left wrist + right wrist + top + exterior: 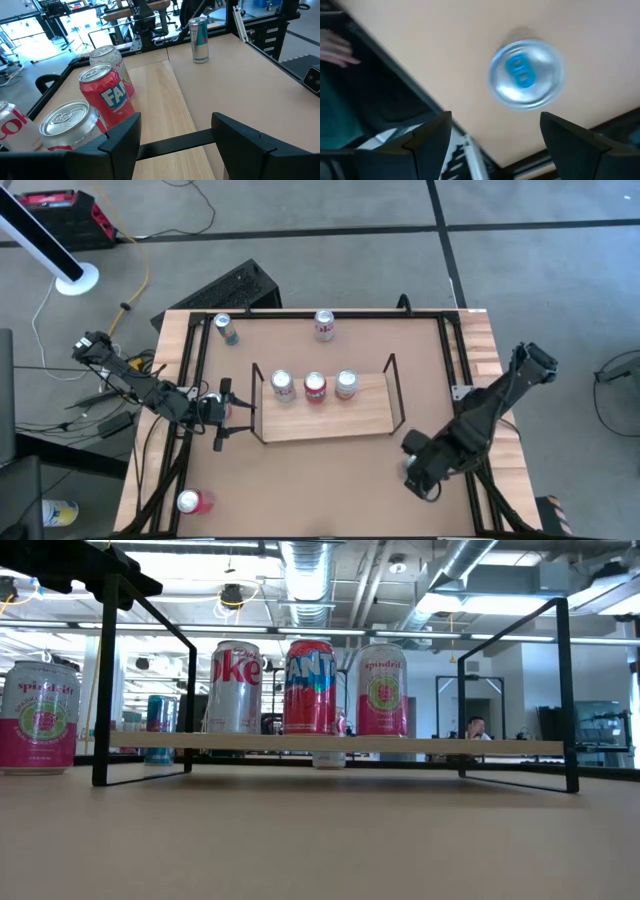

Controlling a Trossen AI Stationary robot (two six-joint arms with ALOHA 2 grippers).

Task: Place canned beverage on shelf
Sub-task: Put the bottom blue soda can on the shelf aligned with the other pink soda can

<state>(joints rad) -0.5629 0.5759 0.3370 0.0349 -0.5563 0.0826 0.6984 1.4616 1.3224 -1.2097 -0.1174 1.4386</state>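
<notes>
The shelf (322, 420), a light-wood board with black wire ends, stands mid-table and carries three upright cans: a Coke (283, 385), a red Fanta (315, 387) and a pink-and-white can (346, 384). My left gripper (222, 414) is open and empty at the shelf's left end, its fingers (120, 140) on either side of the end wire (175, 142). My right gripper (420, 470) is open and empty near the table's near right corner. It hovers over a can whose silver top with a blue tab (525, 74) shows between and beyond its fingers. The left wrist view shows that can (200, 40) upright.
Four more cans stand on the table: a teal one at the far left (225, 330), one at the far middle (324, 326), one under my left gripper and a pink one at the near left corner (190, 501). Black rails (452, 360) run along the table's sides. The shelf has free room at its right end.
</notes>
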